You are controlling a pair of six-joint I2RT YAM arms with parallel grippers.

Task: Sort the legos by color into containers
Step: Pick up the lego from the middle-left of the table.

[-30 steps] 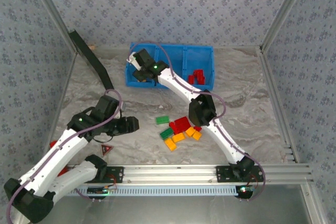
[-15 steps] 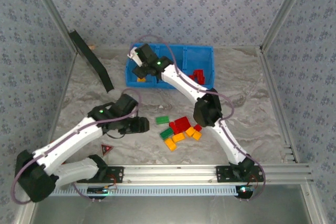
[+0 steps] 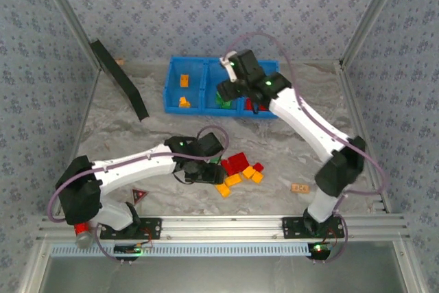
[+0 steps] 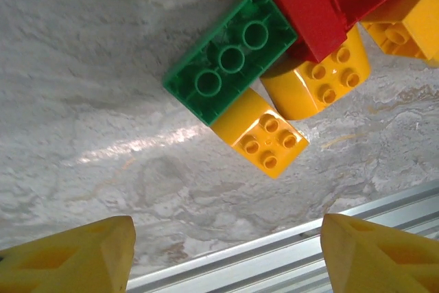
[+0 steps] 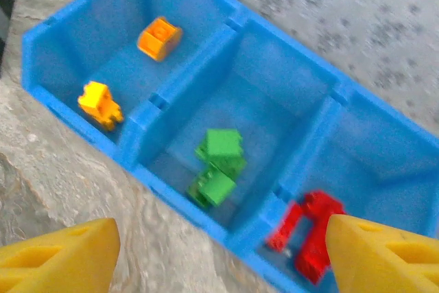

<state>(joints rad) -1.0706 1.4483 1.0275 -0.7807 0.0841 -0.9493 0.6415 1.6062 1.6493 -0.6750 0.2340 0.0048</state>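
Left gripper (image 4: 226, 262) first: jaws spread wide, nothing between the yellow fingertips (image 4: 68, 259), and it hangs right over the loose legos (image 3: 240, 168) on the table (image 3: 171, 128). Straight under it lies a green brick (image 4: 233, 63) showing three round rings. A yellow brick (image 4: 264, 138) touches its near corner and a second yellow brick (image 4: 315, 80) sits just beside. A big red brick (image 4: 302, 5) lies over the top of them. From above, the left gripper (image 3: 206, 169) sits at the left edge of that pile, around the middle of the table.

Over to the right gripper (image 5: 219, 259): jaws wide as well, and empty, poised above the near wall of the blue bin (image 5: 147, 111). The left compartment has two orange-yellow bricks (image 5: 159, 38), the middle compartment has green bricks (image 5: 219, 145), and the right compartment has red bricks (image 5: 312, 228). In the overhead view the right gripper (image 3: 230, 92) is over the middle compartment, and the blue bin (image 3: 195, 60) stands at the far side of the table.

Out at the edges, a black board (image 3: 120, 80) leans at the far left. A red-black triangle (image 3: 140, 195) lies near the left arm's base, and a tan tile (image 3: 299, 187) lies beside the right arm.
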